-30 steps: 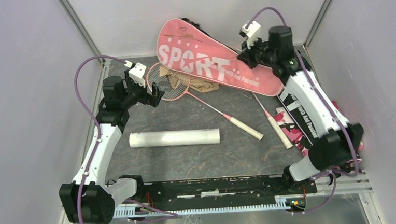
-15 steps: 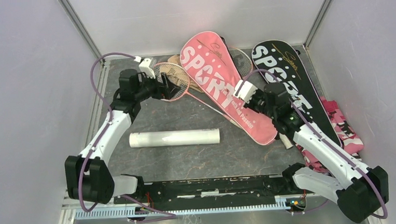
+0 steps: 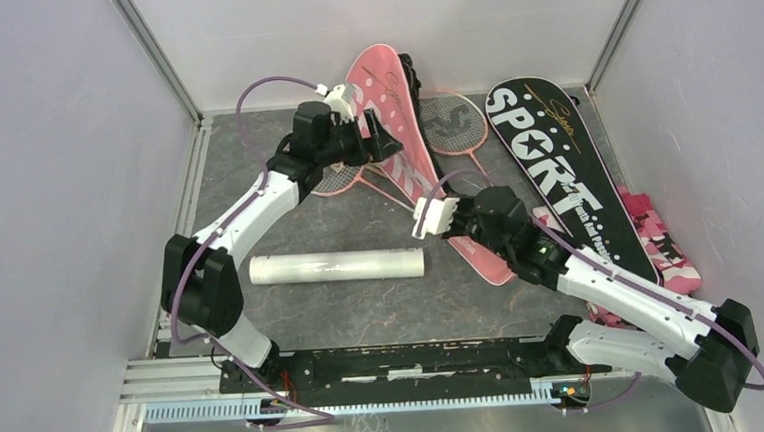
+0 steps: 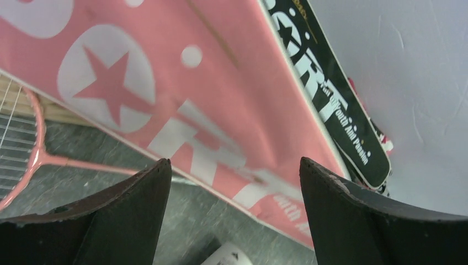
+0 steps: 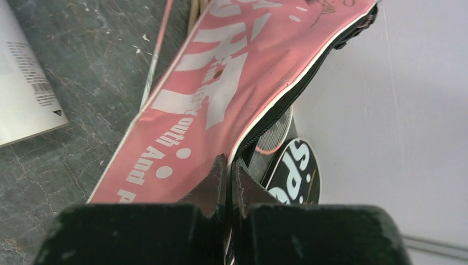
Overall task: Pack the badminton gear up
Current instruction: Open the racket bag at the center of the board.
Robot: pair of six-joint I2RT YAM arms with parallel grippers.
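Down at the pink cover [image 5: 221, 94], my right gripper [image 5: 229, 165] clamps its near edge; by its far end my left gripper [image 4: 234, 163] gapes, empty

Smooth pink cover [image 4: 221, 110], scuffed grey tabletop [image 3: 364, 317]

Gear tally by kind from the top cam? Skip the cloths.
pink cover: 1
black cover: 1
rackets: 2
white tube: 1
shuttlecocks: 0 in view
Total: 5
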